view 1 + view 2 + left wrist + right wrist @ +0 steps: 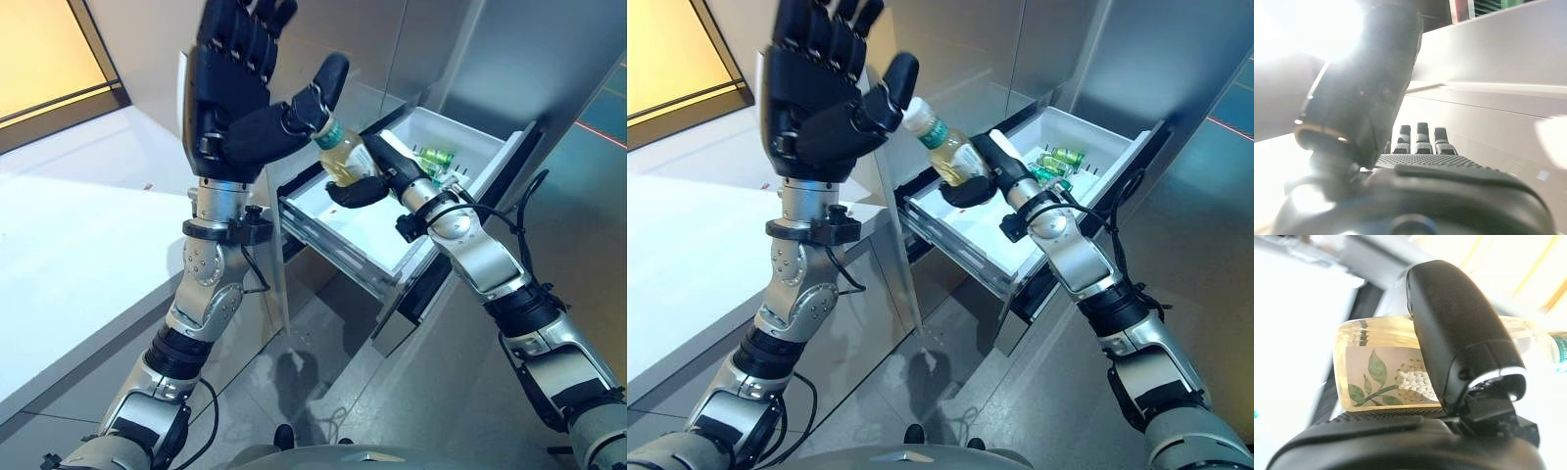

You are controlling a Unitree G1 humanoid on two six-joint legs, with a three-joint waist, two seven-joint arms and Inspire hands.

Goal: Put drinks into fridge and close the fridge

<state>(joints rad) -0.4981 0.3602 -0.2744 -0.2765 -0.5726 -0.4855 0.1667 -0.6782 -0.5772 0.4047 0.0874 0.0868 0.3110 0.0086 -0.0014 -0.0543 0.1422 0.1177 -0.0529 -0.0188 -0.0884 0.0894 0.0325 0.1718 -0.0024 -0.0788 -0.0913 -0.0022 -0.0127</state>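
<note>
My right hand (377,174) is shut on a pale yellow bottle (343,157) with a leaf-and-flower label (1386,382). It holds the bottle tilted over the open white fridge drawer (362,235). Green drinks (438,160) lie at the drawer's far end. My left hand (235,88) is raised high in front of the fridge, open with fingers straight, thumb out towards the bottle's cap. It holds nothing; it also shows in the left wrist view (1420,142).
The steel fridge front (392,49) stands behind the drawer. A white counter (69,235) runs along the left. Grey floor (323,392) lies below the drawer.
</note>
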